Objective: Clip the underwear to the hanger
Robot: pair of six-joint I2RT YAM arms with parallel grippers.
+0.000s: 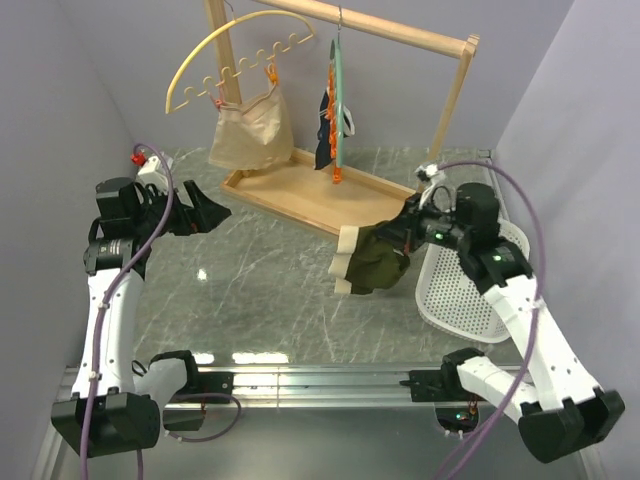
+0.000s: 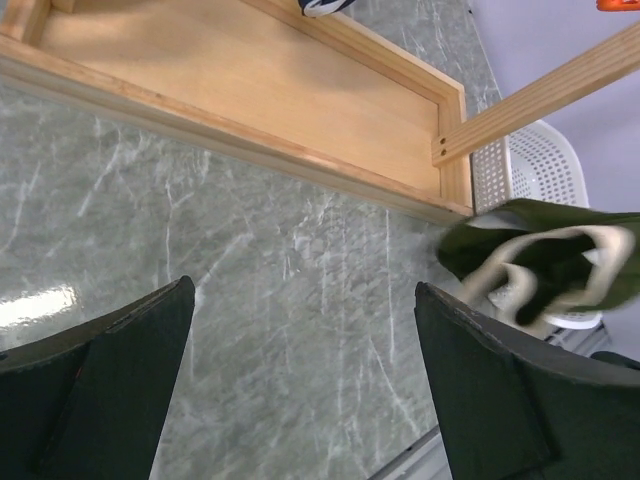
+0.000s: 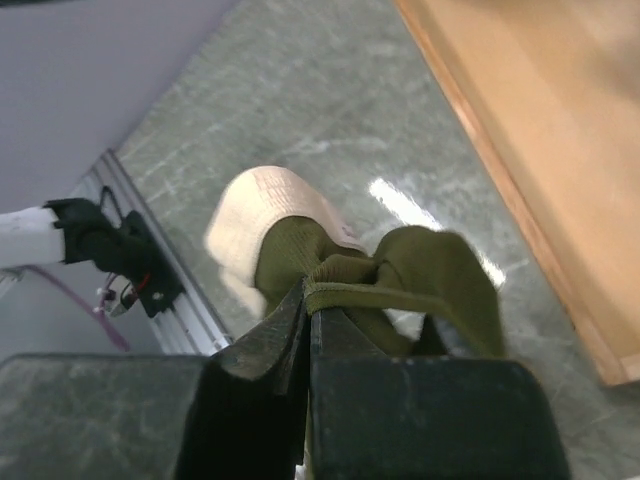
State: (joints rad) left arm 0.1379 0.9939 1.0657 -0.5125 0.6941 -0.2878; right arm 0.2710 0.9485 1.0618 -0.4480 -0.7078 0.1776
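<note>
The olive-green underwear [image 1: 375,262] with its tan waistband hangs from my right gripper [image 1: 408,232], above the table's middle right. In the right wrist view the gripper [image 3: 308,290] is shut on a fold of the olive fabric [image 3: 420,275]. The underwear also shows at the right edge of the left wrist view [image 2: 545,255]. The teal hanger [image 1: 338,100] hangs edge-on from the wooden rail, with orange clips [image 1: 338,175] at its lower end. My left gripper [image 1: 205,212] is open and empty at the left, over the bare table [image 2: 300,300].
A wooden rack [image 1: 400,35] stands on a wooden tray base [image 1: 300,190] at the back. A cream-yellow scalloped hanger [image 1: 235,50] holds a beige garment [image 1: 250,130]. A navy garment [image 1: 325,130] hangs by the teal hanger. A white basket [image 1: 465,290] sits at the right.
</note>
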